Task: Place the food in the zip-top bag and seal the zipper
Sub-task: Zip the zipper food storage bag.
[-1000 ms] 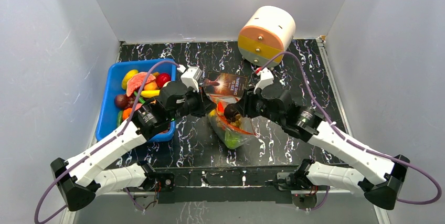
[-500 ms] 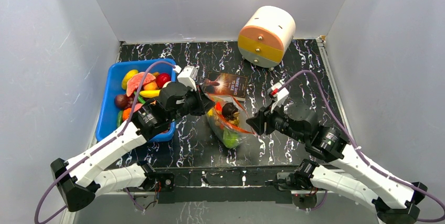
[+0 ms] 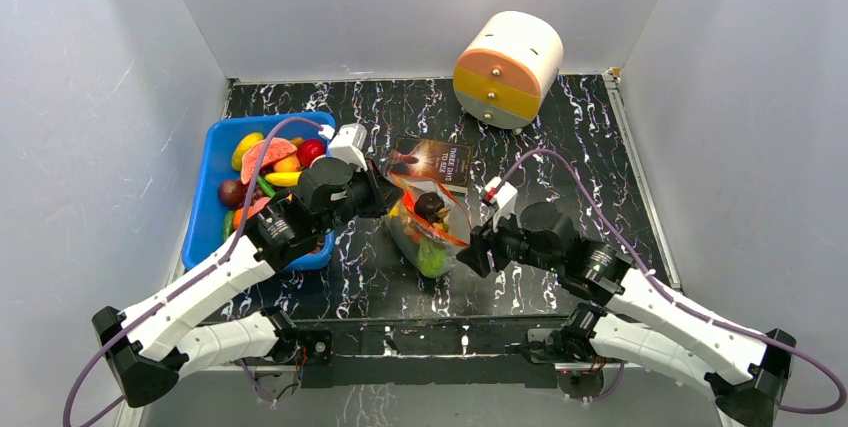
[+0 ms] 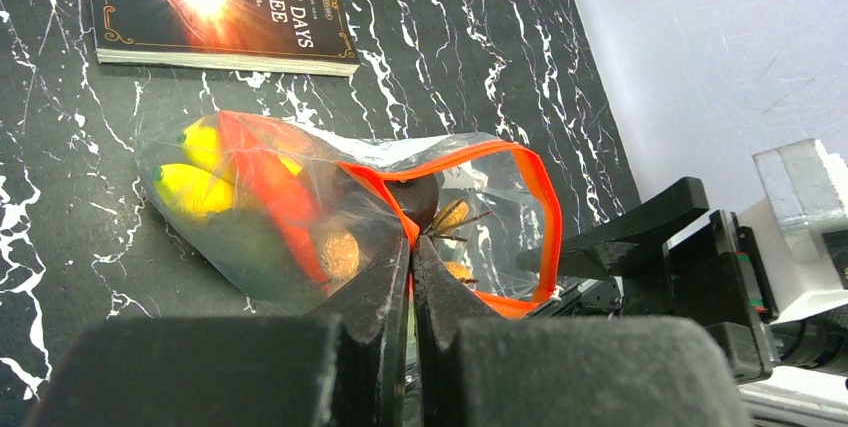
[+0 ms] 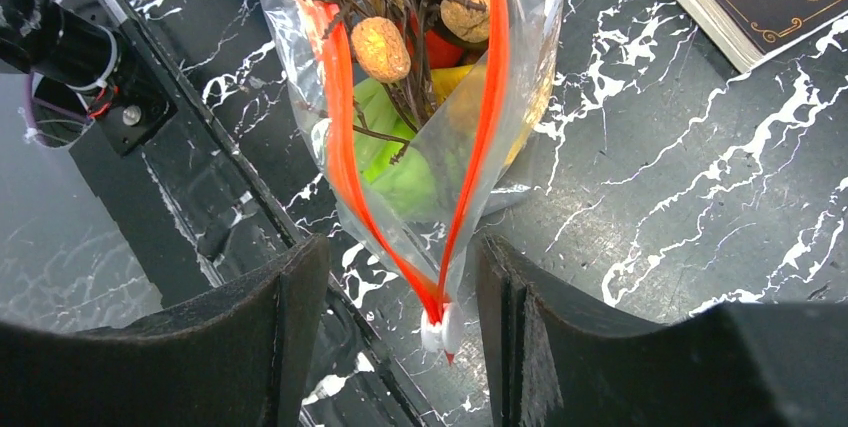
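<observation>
My left tool pinches the rim of the zip-top bag at mid-frame. My right tool gapes astride the slider. If I close off-centre I could miss it, leaving the zipper gaping.

Book cover: "THREE DAYS TO SEE"; small txt beneath illegible.

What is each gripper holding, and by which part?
Left gripper pinches the bag by its zipper strip. Right gripper is open, the slider between its fingers, holding nothing.

White arms, black joints, purple cables
</observation>
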You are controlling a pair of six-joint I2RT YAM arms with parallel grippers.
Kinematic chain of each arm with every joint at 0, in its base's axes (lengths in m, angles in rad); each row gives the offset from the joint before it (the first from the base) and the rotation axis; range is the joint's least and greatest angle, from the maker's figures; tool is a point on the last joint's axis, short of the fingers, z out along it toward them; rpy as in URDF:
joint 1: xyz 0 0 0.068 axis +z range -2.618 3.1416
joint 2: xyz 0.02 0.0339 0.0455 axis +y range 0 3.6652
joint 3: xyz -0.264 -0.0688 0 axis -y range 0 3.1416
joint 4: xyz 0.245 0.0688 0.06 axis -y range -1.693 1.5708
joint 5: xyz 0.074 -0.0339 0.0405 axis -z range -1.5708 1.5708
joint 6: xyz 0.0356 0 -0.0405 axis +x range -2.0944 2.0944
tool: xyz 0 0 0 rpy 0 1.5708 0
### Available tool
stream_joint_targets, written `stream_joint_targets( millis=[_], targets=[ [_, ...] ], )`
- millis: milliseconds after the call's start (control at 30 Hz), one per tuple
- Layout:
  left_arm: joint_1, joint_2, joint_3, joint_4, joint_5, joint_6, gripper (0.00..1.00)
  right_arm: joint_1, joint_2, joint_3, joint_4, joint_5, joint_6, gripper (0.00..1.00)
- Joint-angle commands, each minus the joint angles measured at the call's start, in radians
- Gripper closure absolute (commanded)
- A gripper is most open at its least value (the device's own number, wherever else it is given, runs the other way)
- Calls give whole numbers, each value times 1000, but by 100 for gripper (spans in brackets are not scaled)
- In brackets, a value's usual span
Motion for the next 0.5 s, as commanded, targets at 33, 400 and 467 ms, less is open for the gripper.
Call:
stream_joint_targets(
  millis=[33,400,467],
  targets=[
    [-4,-34,-4,32,-47,-22,100,-3,26,13,84,25,-29,48],
    [-4,-149,69,-130,-299,-95,100,-3,1,169,-53,141,29,100],
    [-4,-191,48,-119,-329,-116,100,-3,-3,164,-57,149,23,100]
  ],
)
